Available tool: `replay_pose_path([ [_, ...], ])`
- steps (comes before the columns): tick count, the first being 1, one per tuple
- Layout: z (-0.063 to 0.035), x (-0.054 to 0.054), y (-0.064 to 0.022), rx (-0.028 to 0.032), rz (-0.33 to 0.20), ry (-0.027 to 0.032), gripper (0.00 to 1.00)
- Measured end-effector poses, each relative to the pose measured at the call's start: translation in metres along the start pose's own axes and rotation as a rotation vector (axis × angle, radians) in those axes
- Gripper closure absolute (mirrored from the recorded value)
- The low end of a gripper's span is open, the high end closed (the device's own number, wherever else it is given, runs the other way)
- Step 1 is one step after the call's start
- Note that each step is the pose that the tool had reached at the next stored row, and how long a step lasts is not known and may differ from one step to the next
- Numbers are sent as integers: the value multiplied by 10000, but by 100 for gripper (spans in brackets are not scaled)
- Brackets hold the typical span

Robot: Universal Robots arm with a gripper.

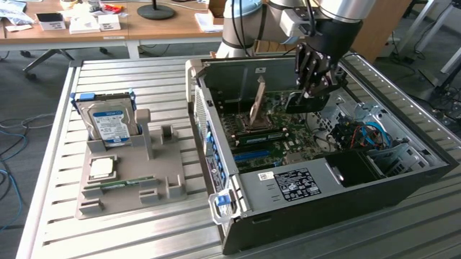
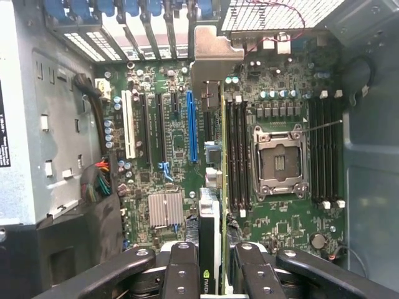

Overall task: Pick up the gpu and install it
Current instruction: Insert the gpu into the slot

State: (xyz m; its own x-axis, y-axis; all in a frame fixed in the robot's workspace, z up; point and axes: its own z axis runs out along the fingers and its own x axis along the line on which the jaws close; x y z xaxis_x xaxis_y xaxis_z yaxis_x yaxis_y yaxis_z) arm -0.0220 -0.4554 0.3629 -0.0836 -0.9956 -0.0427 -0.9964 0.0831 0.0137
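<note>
Gripper (image 2: pixel 215 260) pinches gpu (image 2: pixel 210 227) on edge over the motherboard (image 2: pixel 287 218), so its bracket (image 2: pixel 209 53) faces the rear slots (image 2: pixel 118 25).

gpu (image 2: pixel 209 249) edge: green Nvidia eye logo | case label (image 1: pixel 294 184): illegible

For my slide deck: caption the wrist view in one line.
Hand holding the gpu edge-on over the motherboard, its silver bracket toward the blue slot latches.

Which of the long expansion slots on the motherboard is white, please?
The white slot farthest from the gpu; the black slots sit between, and the blue slot lies beside the gpu.
</note>
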Motion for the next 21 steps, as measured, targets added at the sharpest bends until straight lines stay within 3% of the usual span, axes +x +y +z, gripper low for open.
replay_pose_path([
  [21, 92, 4, 0, 0, 1, 1, 73],
])
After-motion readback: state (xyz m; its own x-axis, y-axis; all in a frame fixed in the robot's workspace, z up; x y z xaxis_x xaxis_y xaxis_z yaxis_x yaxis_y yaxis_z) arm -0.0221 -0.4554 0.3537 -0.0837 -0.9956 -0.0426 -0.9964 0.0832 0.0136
